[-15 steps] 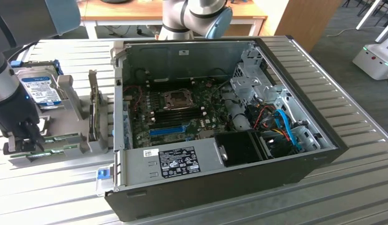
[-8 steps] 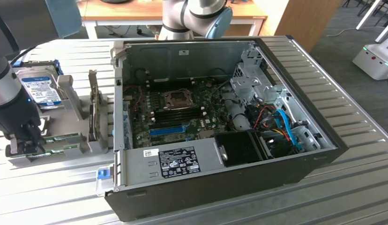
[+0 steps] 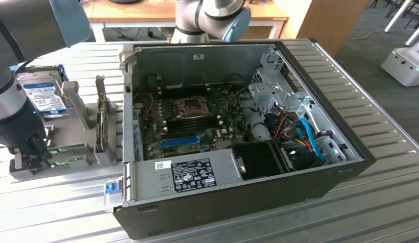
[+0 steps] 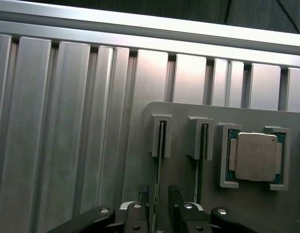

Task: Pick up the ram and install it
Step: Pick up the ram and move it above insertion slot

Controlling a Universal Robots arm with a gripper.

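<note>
one thin green ram (image 4: pixel 160 145) stands edge-on in its grey holder (image 4: pixel 188 116), jaws parted astride it.

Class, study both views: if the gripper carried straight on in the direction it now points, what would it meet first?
Most likely the ram, standing on edge in the grey holder. The gripper points down at it with its open fingers either side. How far above it sits is unclear.

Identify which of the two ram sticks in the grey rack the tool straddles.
The ram farther from the processor: the open tool has a finger on each side of it. The other stick stands next to the processor, clear of the tool.
</note>
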